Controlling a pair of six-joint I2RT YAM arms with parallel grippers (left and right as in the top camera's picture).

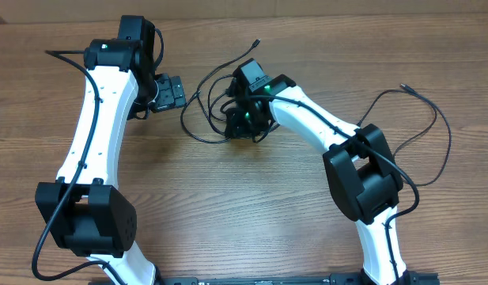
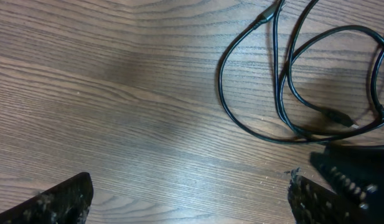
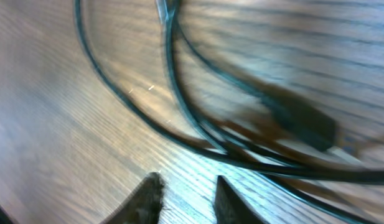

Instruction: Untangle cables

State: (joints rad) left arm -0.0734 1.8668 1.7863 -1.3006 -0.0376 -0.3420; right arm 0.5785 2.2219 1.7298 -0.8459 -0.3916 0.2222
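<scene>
Working the knot loose starts with choosing one strand, and the right end effector (image 1: 245,123) is placed for that: it sits low over the cables (image 1: 220,101), which lie in a loose heap of overlapping loops at the middle of the bench (image 1: 251,206), toward its far edge. In the right wrist view its fingers (image 3: 151,199) stand close together with a narrow strip of bare wood between them. The nearest strands (image 3: 89,56) and a small plug (image 3: 304,121) pass just beyond the tips, so it appears to pinch nothing yet, though the picture is blurred. The left end effector (image 1: 171,91) hangs just beside the heap, spread wide and empty; its camera shows a big open loop (image 2: 221,93) and another plug (image 2: 335,115) near its right finger. To do this step well, the right side should probably reach slightly further so a single strand lies fully between the pads before they press together, ideally near a plug end, where a free tail can be followed. Lifting gently and drawing outward, away from the crossing loops, should ease the knot; taking two strands at once would likely tighten it. The left side could pin the outer loop to stop the whole heap from dragging along.
</scene>
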